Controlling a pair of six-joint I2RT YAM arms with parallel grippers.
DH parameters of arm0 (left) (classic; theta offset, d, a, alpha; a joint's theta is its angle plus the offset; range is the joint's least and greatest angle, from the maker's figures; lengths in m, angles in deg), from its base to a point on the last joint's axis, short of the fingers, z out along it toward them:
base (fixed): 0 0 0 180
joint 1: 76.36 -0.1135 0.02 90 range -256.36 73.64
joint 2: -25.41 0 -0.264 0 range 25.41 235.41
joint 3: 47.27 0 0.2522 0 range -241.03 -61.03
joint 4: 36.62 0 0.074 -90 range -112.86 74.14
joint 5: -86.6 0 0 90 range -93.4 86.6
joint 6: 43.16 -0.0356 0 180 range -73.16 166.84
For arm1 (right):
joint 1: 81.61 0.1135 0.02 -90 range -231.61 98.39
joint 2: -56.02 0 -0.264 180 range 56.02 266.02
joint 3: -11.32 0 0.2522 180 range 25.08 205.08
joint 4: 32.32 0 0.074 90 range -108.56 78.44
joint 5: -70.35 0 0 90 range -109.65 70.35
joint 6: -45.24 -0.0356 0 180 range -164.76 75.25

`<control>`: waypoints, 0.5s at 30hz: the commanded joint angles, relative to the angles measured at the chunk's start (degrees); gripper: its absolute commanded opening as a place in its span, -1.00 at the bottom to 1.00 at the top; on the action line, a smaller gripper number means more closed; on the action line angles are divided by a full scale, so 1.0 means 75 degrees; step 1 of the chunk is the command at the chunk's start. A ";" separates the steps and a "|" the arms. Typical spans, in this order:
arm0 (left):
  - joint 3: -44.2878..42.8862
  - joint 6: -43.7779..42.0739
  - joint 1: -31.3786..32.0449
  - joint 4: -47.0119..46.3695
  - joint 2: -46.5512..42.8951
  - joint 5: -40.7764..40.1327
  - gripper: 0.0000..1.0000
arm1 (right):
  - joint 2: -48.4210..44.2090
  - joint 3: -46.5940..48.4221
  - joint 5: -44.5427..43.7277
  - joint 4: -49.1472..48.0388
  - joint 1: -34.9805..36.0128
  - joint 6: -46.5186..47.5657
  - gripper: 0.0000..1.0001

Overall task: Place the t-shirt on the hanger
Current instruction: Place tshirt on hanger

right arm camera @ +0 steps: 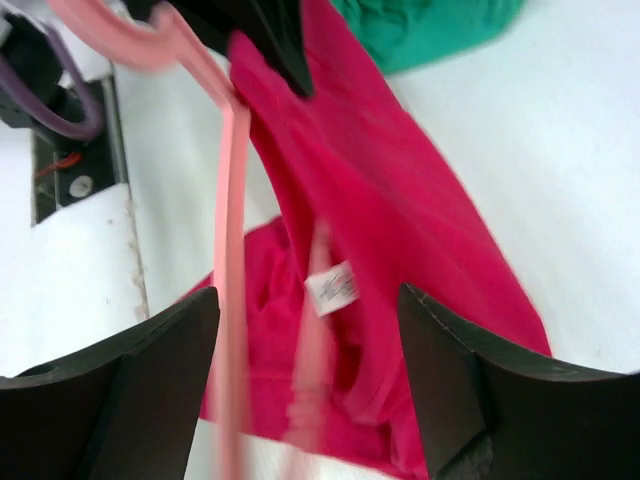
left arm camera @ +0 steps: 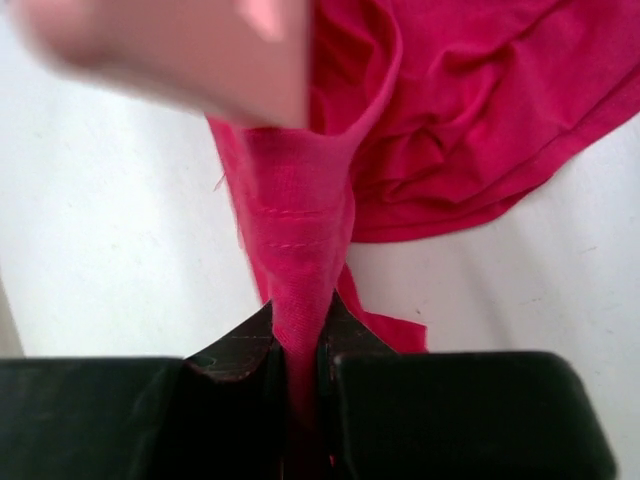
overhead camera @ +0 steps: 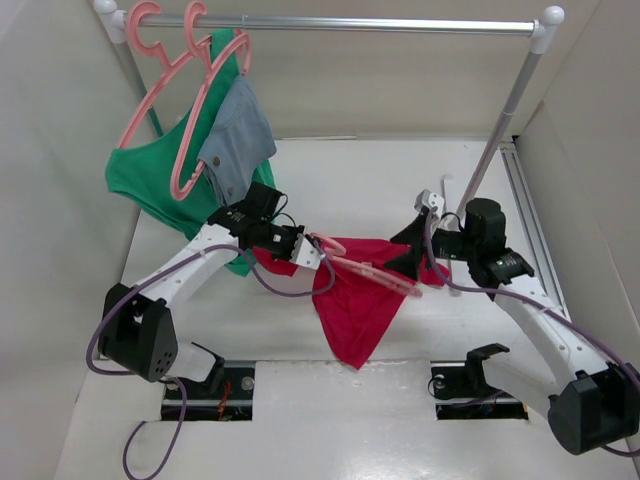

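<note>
Left pincer (left arm camera: 300, 350) clenched on a fold of the t-shirt (overhead camera: 355, 310), just beside the hanger's (overhead camera: 375, 272) hook. I see the t-shirt bunched on the bench (overhead camera: 400, 180) beneath the hanger. Right pincer (right arm camera: 310, 320) released, fingers wide either side of the hanger's bar.

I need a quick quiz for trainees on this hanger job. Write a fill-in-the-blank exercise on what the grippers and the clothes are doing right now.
1. The left gripper is shut on a fold of the ____ t-shirt.
2. The right gripper has its jaws ____, and the pink bar of the hanger shows between them.
3. The rail carries ____ garments: the green garment and the grey garment.

Missing words: red; open; two.
</note>
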 commanded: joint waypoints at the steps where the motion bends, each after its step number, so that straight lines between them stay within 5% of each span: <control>1: 0.0178 0.0833 0.0129 -0.0199 -0.0106 -0.0163 -1.00 | -0.0105 0.0432 0.1136 -0.1115 -0.0076 -0.0140 0.55; 4: -0.0033 0.1679 0.0060 -0.0364 0.0057 0.0106 -1.00 | -0.0035 0.0258 0.1419 -0.1044 -0.0076 -0.0071 0.62; 5: -0.0033 0.1681 0.0059 -0.0364 0.0058 0.0176 -1.00 | -0.0035 0.0257 0.1419 -0.1044 -0.0076 -0.0070 0.89; 8: 0.0048 -0.0062 0.0059 0.0583 -0.0036 0.0247 -1.00 | -0.0128 0.0093 0.0029 -0.0892 -0.0076 -0.0267 0.83; 11: 0.0049 -0.0776 0.0059 0.1087 -0.0141 0.0178 -1.00 | 0.0361 0.0022 -0.1473 -0.0891 -0.0076 -0.0654 0.49; 15: 0.0049 -0.1507 0.0129 0.1593 -0.0211 0.0002 -1.00 | 0.0750 -0.0048 -0.2692 -0.0891 -0.0006 -0.1403 -0.32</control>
